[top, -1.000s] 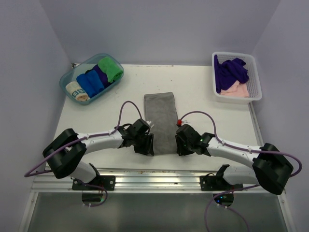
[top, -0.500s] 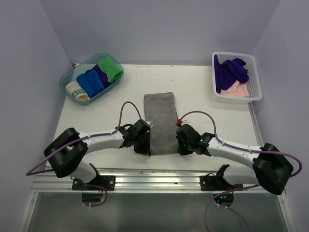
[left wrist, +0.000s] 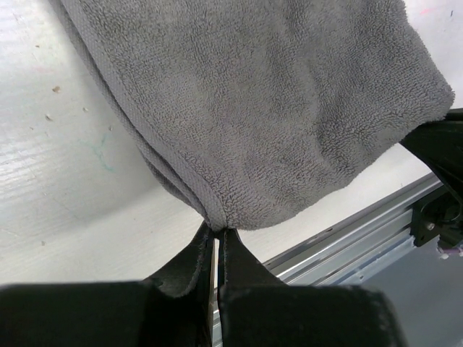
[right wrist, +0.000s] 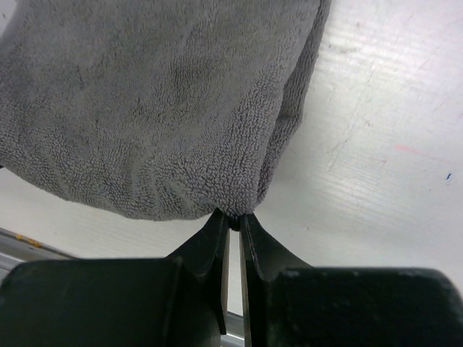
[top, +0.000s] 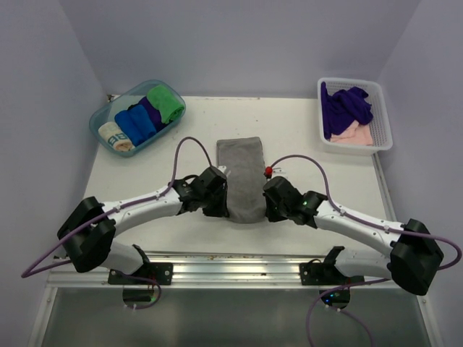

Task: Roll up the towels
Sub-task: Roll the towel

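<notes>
Pinching grey towel [top: 242, 173] by its near corners: left tool [left wrist: 217, 233], right tool [right wrist: 234, 220].

Near edge of grey towel [top: 242, 173] has been carried away from the bases. Left gripper [left wrist: 217, 233] and right gripper [right wrist: 234, 218] were advanced with it.

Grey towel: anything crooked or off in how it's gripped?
Nothing stands out. The grey towel lies straight on the table, and the left gripper and right gripper each pinch one near corner.
</notes>
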Robot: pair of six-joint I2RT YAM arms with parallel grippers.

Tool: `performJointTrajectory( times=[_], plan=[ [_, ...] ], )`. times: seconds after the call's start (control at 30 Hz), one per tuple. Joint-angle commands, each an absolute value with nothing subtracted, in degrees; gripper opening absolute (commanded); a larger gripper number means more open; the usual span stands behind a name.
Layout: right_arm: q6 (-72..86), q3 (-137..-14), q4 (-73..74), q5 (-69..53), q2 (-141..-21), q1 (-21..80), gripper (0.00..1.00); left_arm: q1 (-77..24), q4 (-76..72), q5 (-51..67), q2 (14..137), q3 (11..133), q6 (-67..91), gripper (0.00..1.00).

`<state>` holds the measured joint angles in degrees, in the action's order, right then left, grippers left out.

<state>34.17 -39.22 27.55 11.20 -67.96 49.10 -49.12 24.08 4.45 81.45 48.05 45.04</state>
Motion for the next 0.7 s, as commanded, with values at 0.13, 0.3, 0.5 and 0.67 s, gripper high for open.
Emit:
performJointTrajectory(
  times=[0.13,0.3,0.5,0.67],
  plan=[
    [29.8,-45.6,24.8,16.7,-71.2,46.6,0.00,-44.0,23.6,1.9,80.9,52.2,44.2,0.00],
    [28.6,-49.4,22.7,16.4,-76.2,43.4,0.00,-38.9,22.9,1.8,83.0,55.6,42.3,0.00],
    [27.1,-53.8,20.6,15.5,-83.0,40.3,0.00,-36.8,23.0,1.1,88.8,60.1,40.1,0.00],
    [26.4,-56.8,19.0,15.1,-89.4,38.8,0.00,-35.2,21.6,1.1,94.9,61.9,39.5,0.00]
  ],
)
